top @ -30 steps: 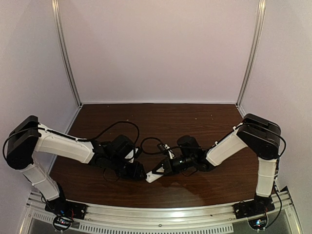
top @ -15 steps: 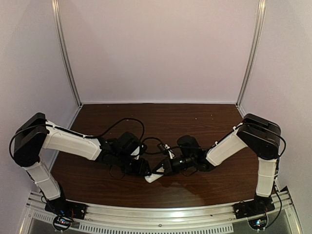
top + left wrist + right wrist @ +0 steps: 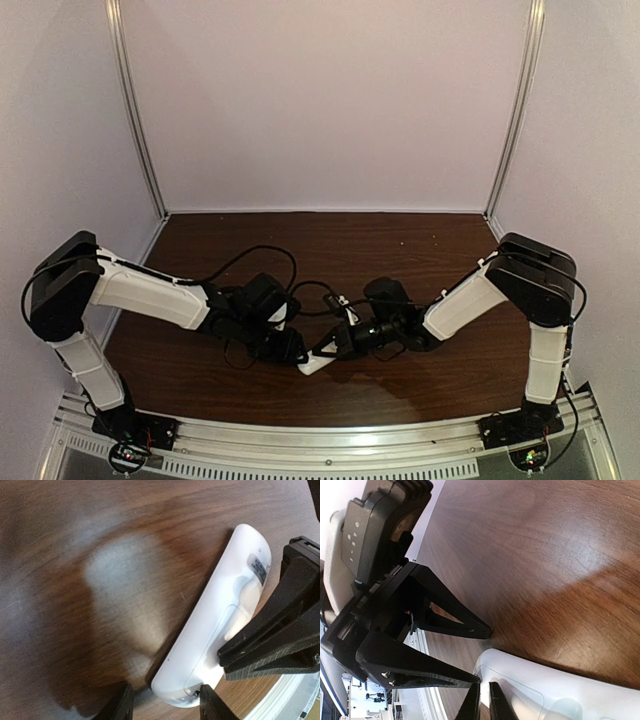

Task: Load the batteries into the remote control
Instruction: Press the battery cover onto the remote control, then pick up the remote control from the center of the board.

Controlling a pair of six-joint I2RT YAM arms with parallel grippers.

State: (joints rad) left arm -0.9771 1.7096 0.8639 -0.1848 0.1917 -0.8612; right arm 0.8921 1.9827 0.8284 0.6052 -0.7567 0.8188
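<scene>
My left arm has swung in, so its tool (image 3: pixel 165 707) now stands spread astride the remote (image 3: pixel 217 612), ready to steady it near the middle of the bench's (image 3: pixel 75 540) near edge, while the right tool (image 3: pixel 481 692), pressed together, bears on its back.

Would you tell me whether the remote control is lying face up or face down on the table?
Face down: the remote control shows a smooth back with a small label and no buttons.
</scene>
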